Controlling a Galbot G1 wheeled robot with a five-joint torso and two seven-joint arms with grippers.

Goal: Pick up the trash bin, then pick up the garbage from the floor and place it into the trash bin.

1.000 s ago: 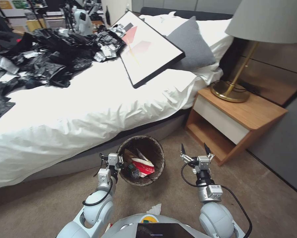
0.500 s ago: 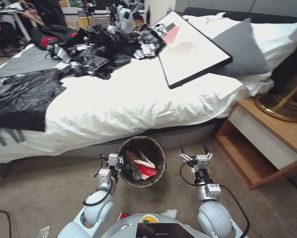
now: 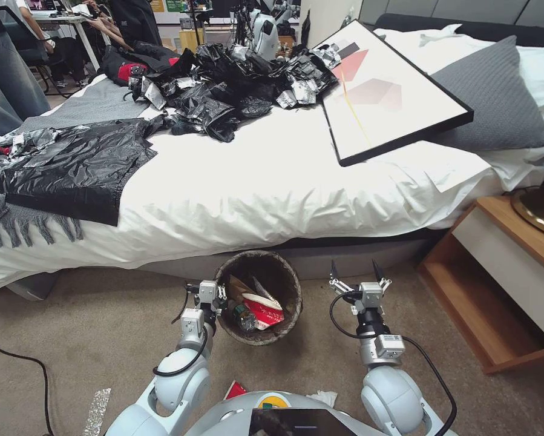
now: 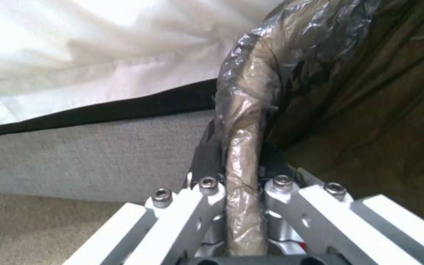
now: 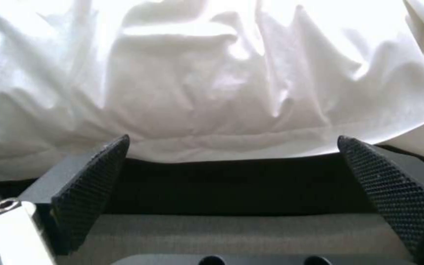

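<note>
The whole head view is sliding sideways compared with a second ago: the nightstand (image 3: pixel 514 284) is now almost at the edge and more of the bed (image 3: pixel 272 194) is coming into sight, so the robot is turning toward its left, and the bed itself is not moving. The trash bin (image 3: pixel 287 330) and both arms are keeping the same place in front of the body.

You are holding the bin with the left gripper (image 3: pixel 210 297). Its fingers are closing on the bag-covered rim (image 4: pixel 244 154), one inside the bin and one outside, so the bin is hanging just beside them on the inner side, above the carpet (image 3: pixel 90 339). The right gripper (image 3: pixel 356 272) is waiting on the other side of the bin, apart from it, with its fingers (image 5: pixel 92 187) wide apart and nothing between them.

I judge the first part of the task as done, and the second as partly done: a red-white carton (image 3: pixel 265 309) and a bottle (image 3: pixel 242 316) are already lying in the bin. On the floor behind the fingers, close to the robot's base, you are still having a red scrap (image 3: pixel 235 389), a crumpled tissue (image 3: pixel 325 398) and a silvery wrapper (image 3: pixel 97 409) to collect.
</note>
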